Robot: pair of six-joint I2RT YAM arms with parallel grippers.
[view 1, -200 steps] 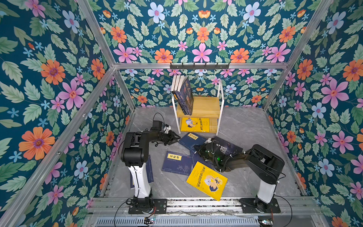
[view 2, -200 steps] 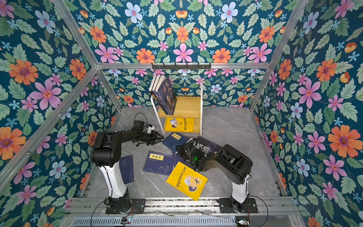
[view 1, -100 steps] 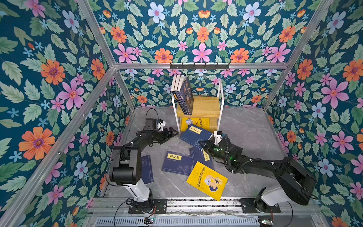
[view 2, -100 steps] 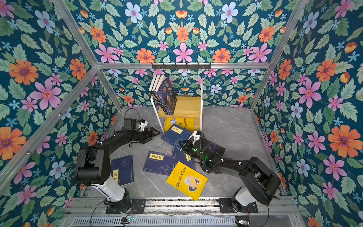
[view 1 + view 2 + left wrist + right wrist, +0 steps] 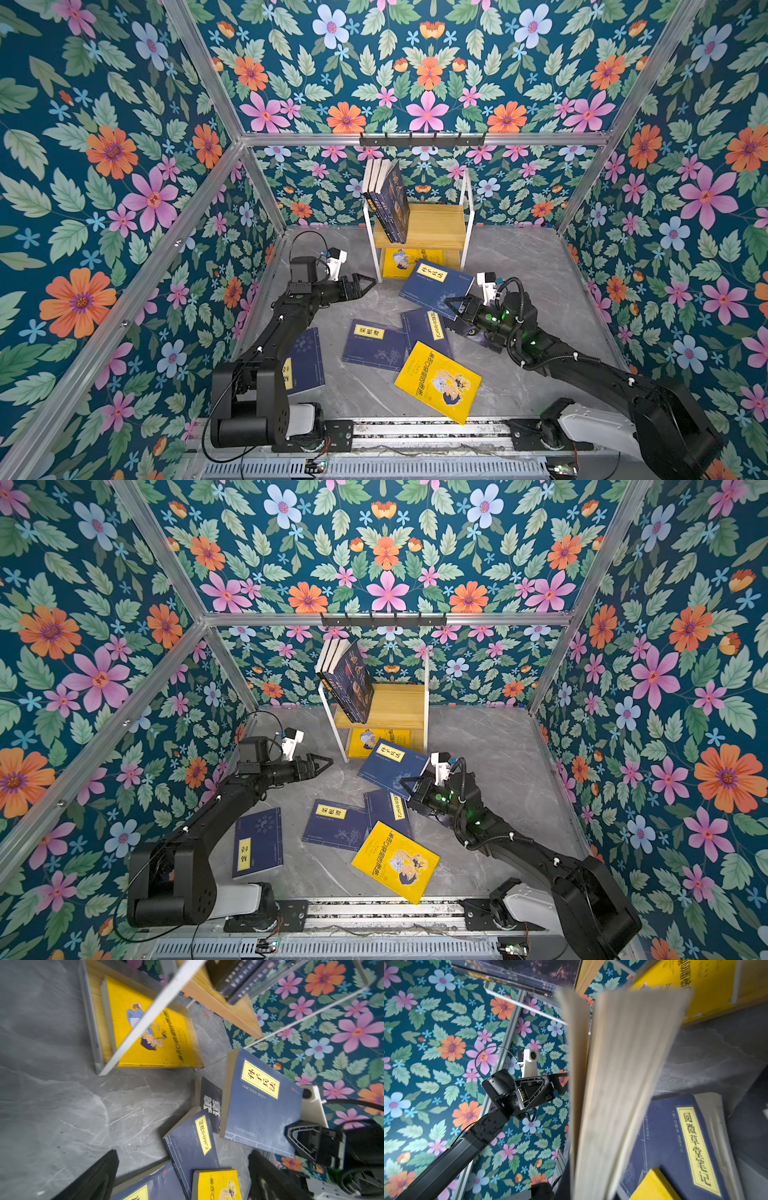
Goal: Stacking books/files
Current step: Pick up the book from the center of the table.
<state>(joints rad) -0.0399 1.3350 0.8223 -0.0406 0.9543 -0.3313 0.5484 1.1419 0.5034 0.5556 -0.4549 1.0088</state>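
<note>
Right gripper [image 5: 451, 301] is pinched onto one edge of a navy book [image 5: 436, 286], which hangs tilted above the table [image 5: 519, 266], just in front of the shelf [image 5: 436, 226]. The right wrist view is basically useless here: blurry fanned pages fill the middle, so the pinch itself can't be made out there. Left gripper [image 5: 366, 283] is spread wide with nothing between its fingers, near the shelf's front leg and apart from the navy book.

Below the navy book lies a black book [image 5: 211, 1101]. Only a strip with white characters shows in the left wrist view, the rest is covered. A side book [image 5: 309, 357], navy too, is half behind the left arm in a top view. The yellow book [image 5: 399, 262] on the lower shelf has its front end hidden by the navy book.

Mid-table, a navy pair [image 5: 374, 345] lies flat side by side with a cartoon book [image 5: 438, 382] over their near edges. Upright books [image 5: 388, 199] lean on the top shelf, can't count them for sure.
</note>
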